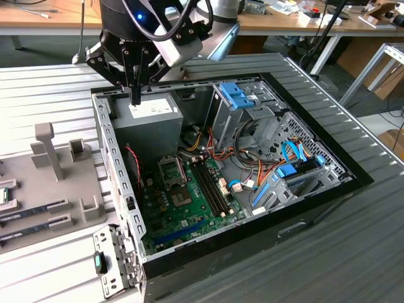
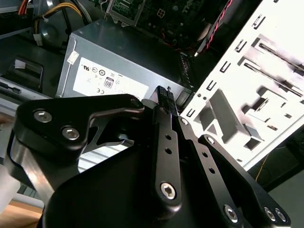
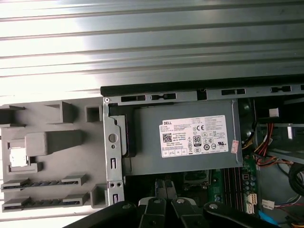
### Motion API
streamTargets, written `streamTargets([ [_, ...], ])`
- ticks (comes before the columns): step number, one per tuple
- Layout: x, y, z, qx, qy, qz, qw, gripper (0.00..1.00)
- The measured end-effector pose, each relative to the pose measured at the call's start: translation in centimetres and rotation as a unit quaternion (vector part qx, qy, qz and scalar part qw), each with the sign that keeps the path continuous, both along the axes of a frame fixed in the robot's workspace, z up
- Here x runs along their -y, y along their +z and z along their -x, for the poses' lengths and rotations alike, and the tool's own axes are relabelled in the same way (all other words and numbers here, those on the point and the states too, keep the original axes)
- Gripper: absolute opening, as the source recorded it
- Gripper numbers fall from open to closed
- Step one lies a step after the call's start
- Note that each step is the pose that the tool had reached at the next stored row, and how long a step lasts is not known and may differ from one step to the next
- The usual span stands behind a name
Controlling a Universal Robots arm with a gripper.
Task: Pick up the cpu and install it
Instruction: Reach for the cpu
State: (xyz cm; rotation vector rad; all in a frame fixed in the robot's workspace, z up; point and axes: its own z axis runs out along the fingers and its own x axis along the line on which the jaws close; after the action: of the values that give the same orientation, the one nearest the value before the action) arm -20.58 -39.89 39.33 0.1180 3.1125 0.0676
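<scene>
- Gripper (image 1: 134, 96): the fingers are pressed together with nothing between them. In the exterior view it points straight down over the far left corner of the open computer case (image 1: 120, 173).
- In both wrist views the black fingers (image 2: 164, 102) (image 3: 159, 186) lie side by side with no more than a hairline gap.
- Directly under the gripper is the grey power supply (image 1: 154, 120), with its white label facing up. Contact between fingertips and housing cannot be determined.
- The cpu (image 3: 19, 156) lies in a square recess of the grey parts tray (image 3: 61, 161). The tray is outside the case, well apart from the gripper. In the exterior view the cpu (image 1: 3, 197) sits at the exterior view's left edge, partly cut off.
- On the same tray, two long memory sticks (image 3: 42, 183) lie in parallel slots near the cpu. Grey upright fixtures (image 1: 49, 148) stand on the far side of the tray.
- Inside the case, the green motherboard (image 1: 189, 214) lies flat, nearer than the power supply. A silver square socket frame (image 1: 170, 169) sits on it, with memory slots (image 1: 211, 183) to the exterior view's right. Its contents cannot be made out.
- Case and tray rest on a ribbed metal desk (image 1: 50, 88).
</scene>
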Motion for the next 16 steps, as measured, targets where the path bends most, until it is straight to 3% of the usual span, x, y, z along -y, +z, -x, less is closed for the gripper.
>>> streamTargets([
  [16, 0.00, 0.00, 0.82, 0.0000, 0.000, 0.0000, 1.00000, 0.11],
])
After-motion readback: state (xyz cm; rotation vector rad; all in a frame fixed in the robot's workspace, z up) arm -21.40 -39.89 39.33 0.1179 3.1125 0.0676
